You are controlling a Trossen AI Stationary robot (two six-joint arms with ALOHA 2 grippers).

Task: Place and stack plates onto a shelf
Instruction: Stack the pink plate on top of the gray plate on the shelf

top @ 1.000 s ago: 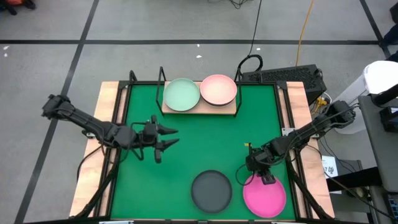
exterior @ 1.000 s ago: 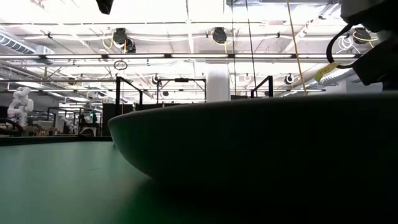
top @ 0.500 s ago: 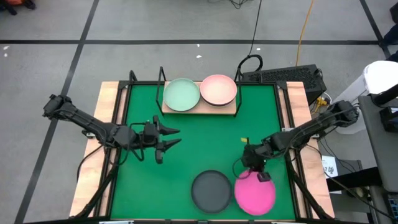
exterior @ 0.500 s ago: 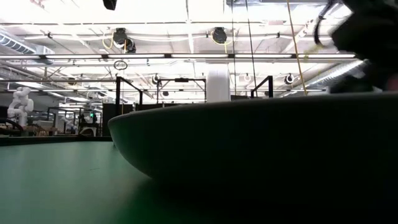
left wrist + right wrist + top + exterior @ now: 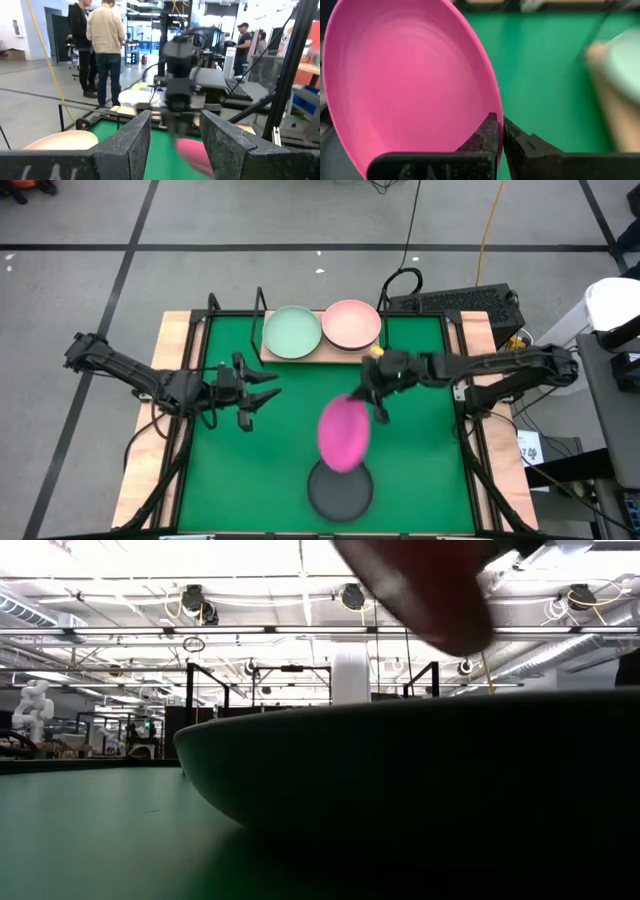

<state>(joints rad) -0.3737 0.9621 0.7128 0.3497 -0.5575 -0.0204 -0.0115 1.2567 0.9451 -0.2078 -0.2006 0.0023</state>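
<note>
Right gripper, out over the middle of the green mat, is clamped on the rim of the single hot pink plate, which hangs tilted in the air from its fingers, above the mat and just over the black plate lying flat near the mat's front edge. Five plates show in all: that pink one held, the black one on the mat, and a pale green plate and a pale pink plate side by side on the one wooden shelf at the back, with a dark plate's rim showing under the pale pink one. Left gripper hovers over the mat's left side with its fingers apart, holding nothing.
</note>
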